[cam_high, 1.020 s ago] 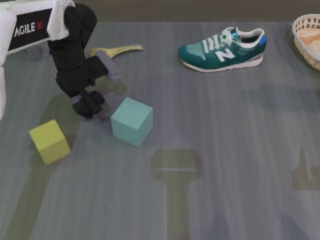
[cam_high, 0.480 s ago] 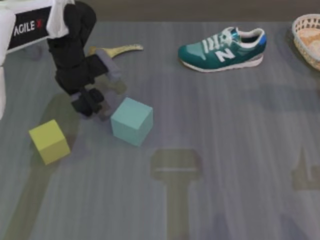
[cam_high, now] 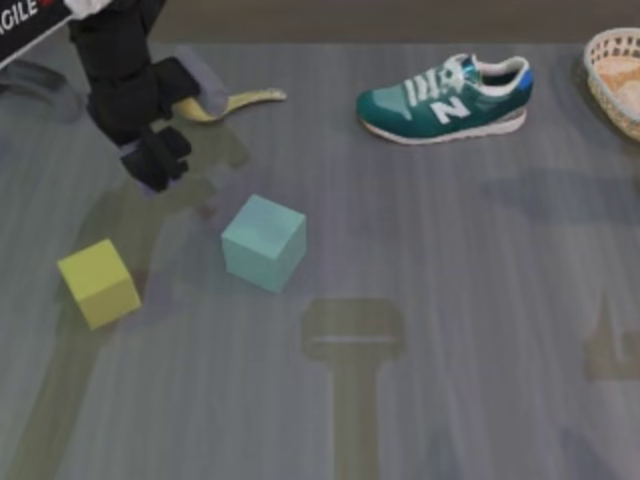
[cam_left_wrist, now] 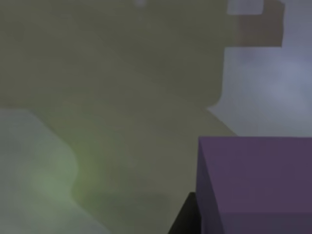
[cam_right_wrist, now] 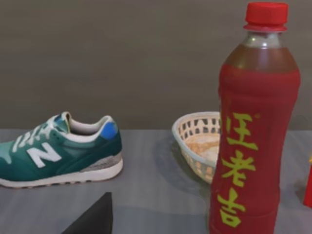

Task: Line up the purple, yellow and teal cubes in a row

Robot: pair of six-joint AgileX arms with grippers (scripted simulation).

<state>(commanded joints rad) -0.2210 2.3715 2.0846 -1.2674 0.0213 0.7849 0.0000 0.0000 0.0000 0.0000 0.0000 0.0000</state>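
The small purple cube (cam_left_wrist: 256,183) sits between the jaws of my left gripper (cam_high: 155,165), which is shut on it; one dark finger (cam_left_wrist: 187,219) lies against its side. The gripper hangs above the table at the back left, and from above it hides most of the cube. The pale teal cube (cam_high: 263,242) rests on the table to the front right of that gripper. The yellow cube (cam_high: 98,283) lies at the front left. The two are apart. My right arm is outside the top view; only a dark part of it (cam_right_wrist: 95,219) shows in its wrist view.
A dark teal sneaker (cam_high: 445,98) lies at the back centre and a wicker basket (cam_high: 612,75) at the back right edge. A curved golden object (cam_high: 240,99) lies just right of the left arm. A red drink bottle (cam_right_wrist: 256,126) stands close to the right wrist camera.
My left gripper has risen and drawn back toward the back left, away from the teal cube, carrying the purple cube. The teal and yellow cubes have not moved.
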